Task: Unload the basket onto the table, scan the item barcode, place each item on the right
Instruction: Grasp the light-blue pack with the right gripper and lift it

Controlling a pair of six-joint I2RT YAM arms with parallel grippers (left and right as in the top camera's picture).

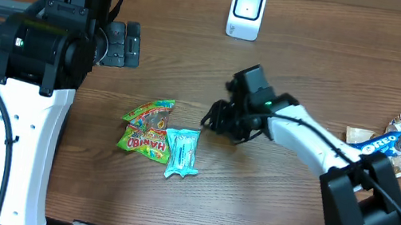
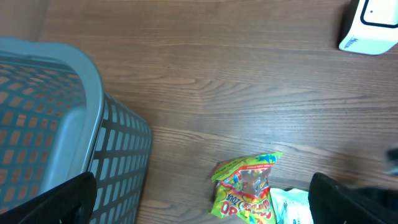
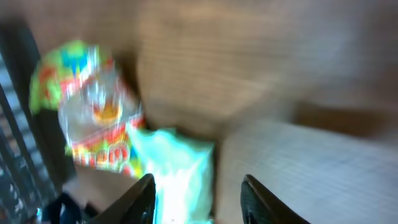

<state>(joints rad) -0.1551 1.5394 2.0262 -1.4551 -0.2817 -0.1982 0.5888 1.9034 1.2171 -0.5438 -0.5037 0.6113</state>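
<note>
The right gripper [image 3: 198,186], jaws parted and empty, hangs just right of the teal packet [image 3: 177,168]; the wide-open left gripper [image 2: 205,199] sits farther off.

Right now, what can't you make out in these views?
- Barcodes: none legible on Haribo bag or teal pouch; too small overhead, motion-blurred in right wrist view.
- Scanner: cut off by left wrist view's corner.
- Right gripper fingertips: blurred overhead by its own motion.
- Pouch's lower part: cut off by left wrist view's bottom edge.
</note>
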